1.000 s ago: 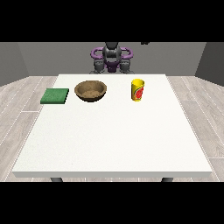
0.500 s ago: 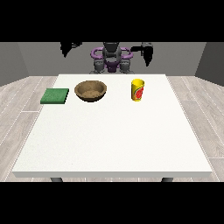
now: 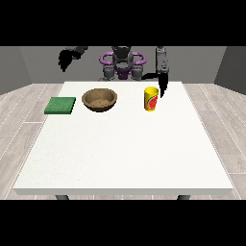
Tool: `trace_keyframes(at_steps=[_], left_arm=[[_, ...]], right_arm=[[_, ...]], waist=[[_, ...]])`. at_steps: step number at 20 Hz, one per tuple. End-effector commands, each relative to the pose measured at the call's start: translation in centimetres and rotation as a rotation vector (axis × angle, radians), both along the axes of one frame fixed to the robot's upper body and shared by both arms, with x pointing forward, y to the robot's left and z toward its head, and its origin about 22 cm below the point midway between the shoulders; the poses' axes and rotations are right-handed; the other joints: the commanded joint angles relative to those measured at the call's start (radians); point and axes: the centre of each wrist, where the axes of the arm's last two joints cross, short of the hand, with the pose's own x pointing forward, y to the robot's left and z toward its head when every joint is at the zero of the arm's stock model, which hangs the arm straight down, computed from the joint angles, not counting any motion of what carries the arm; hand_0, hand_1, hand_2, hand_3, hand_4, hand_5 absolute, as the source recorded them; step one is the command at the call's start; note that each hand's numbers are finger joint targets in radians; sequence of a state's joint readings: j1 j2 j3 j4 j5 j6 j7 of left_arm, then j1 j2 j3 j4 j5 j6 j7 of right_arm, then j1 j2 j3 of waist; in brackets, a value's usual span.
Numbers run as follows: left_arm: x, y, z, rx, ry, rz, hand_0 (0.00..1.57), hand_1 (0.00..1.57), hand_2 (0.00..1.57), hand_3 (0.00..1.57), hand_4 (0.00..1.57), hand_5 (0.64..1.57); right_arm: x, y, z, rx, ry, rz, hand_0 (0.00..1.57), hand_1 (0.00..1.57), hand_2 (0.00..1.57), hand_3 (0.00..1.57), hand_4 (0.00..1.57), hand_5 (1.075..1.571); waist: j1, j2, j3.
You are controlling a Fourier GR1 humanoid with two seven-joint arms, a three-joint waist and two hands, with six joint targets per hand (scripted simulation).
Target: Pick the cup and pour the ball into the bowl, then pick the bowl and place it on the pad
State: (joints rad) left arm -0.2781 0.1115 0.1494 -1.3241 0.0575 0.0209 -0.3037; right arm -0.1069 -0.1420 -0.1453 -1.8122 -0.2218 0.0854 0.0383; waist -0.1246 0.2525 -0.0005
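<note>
A moment before, both my arms were up high by my shoulders, and a little before that my hands were not over the table at all. Now the hand at the view's right (image 3: pixel 163 81) had come down, with its fingers pointing at the table. It hung just beside the yellow cup (image 3: pixel 151 99), at about one o'clock from it. I think this meant I was starting the first job, which was to grab the cup.

That hand looked open, with fingers long and straight. It held nothing. I could not tell if a fingertip touched the cup's rim or only came very near it.

My other hand, the hand at the view's left (image 3: pixel 65 58), was up in the air, far from the table. Its fingers hung down a bit. I could not tell if they were open or curled. It held nothing.

The cup stood upright on the white table (image 3: pixel 125 158). I could not see the ball, so I guessed it was inside the cup. The brown bowl (image 3: pixel 99 100) sat at nine o'clock from the cup, a little way off. The green pad (image 3: pixel 60 105) lay at nine o'clock from the bowl, near it but not touching.

Nothing was poured yet. The bowl was not on the pad yet.
</note>
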Motion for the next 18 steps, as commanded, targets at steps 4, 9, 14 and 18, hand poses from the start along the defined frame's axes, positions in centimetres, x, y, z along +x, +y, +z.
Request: trace_keyframes(at_steps=[4, 9, 14, 18], left_arm=[[1.9, 0.2, -3.5, 0.009, 0.083, -0.022, 0.00, 0.00, 0.00, 0.00, 0.11, 1.436], [2.4, 0.4, -5.8, 0.004, 0.035, -0.011, 0.00, 0.00, 0.00, 0.00, 0.20, 1.420], [3.2, 3.5, -6.1, 0.002, 0.047, 0.043, 0.00, 0.00, 0.00, 0.00, 0.36, 1.464], [3.8, 0.7, -6.9, 0.104, 0.068, 0.112, 0.92, 0.92, 1.32, 1.38, 1.24, 1.538]], right_arm=[[1.1, -3.1, -2.5, 0.001, 0.058, -0.033, 0.00, 0.00, 0.00, 0.00, 0.66, 1.559], [1.2, -1.0, -2.1, 0.002, 0.010, -0.026, 0.00, 0.00, 0.00, 0.00, 0.68, 1.563], [1.4, -3.4, -0.6, -0.007, 0.008, 0.002, 0.00, 0.00, 0.00, 0.00, 0.67, 1.564], [1.9, -4.2, 0.9, 0.001, -0.035, 0.046, 0.00, 0.00, 0.00, 0.00, 0.66, 1.569]], waist=[[0.016, -0.060, 0.0003], [-0.002, -0.005, -0.0001], [-0.029, -0.005, -0.0003], [-0.091, 0.025, -0.0001]])
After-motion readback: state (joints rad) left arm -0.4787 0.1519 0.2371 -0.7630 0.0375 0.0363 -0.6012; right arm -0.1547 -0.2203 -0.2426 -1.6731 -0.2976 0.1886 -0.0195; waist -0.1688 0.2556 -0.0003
